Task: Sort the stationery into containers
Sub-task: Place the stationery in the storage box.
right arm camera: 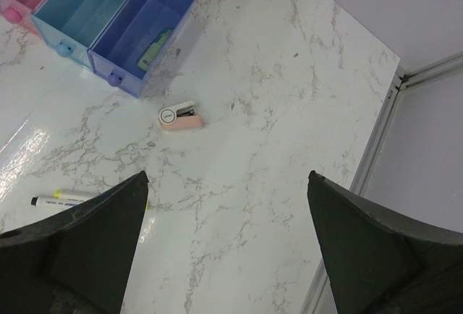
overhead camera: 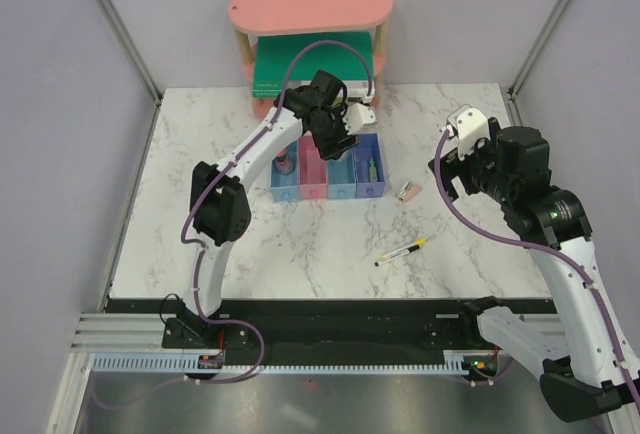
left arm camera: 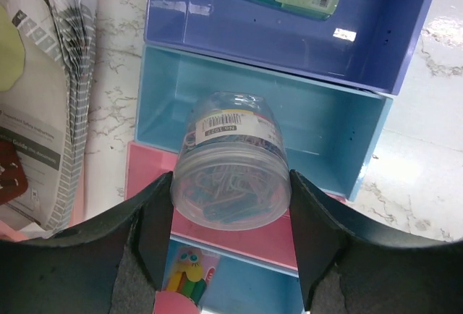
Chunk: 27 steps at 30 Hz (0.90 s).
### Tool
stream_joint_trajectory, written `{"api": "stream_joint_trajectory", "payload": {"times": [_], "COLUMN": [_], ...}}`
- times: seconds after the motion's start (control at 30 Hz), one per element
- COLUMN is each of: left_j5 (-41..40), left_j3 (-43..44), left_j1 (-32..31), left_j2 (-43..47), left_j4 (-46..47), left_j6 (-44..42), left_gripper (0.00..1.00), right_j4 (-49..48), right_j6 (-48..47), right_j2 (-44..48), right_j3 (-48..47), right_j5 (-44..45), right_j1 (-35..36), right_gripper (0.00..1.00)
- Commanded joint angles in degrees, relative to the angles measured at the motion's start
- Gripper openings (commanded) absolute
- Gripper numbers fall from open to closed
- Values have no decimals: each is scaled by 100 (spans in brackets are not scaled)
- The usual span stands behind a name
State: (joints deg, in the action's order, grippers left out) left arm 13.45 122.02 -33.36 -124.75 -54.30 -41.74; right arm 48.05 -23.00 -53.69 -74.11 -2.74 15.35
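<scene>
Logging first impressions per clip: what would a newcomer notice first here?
The left gripper grips a clear plastic jar of paper clips above the row of four coloured plastic bins. To its right, a yellow pen, a white pen with a black cap and a pale pink piece lie loose on the marble table.

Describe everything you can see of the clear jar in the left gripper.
The clear jar is a round, see-through plastic tub packed with coloured paper clips, with a barcode label. The left gripper pinches it from both sides, holding it over the light blue bin; whether it touches the bin is unclear.
</scene>
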Motion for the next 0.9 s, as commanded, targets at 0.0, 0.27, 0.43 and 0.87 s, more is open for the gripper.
{"api": "stream_joint_trajectory", "payload": {"times": [0.0,0.27,0.43,0.87], "left_j5": [-237,-554,-827,-1467], "left_j3": [393,446,498,490], "left_j1": [-135,-197,-206,-302], "left_j2": [-198,-541,-682,-981], "left_j4": [69,104,209,772], "left_j6": [-344,-502,-607,-731], "left_gripper": [2,2,2,29], "right_j4": [-103,-94,-103,-112], "right_j6": [-55,-55,-20,-2], "right_j2": [60,192,236,254], "right_j3": [63,168,203,291], "right_j5": [-51,-104,-174,-332], "right_j1": [2,-15,-6,-6], "right_gripper": [98,98,98,98]}}
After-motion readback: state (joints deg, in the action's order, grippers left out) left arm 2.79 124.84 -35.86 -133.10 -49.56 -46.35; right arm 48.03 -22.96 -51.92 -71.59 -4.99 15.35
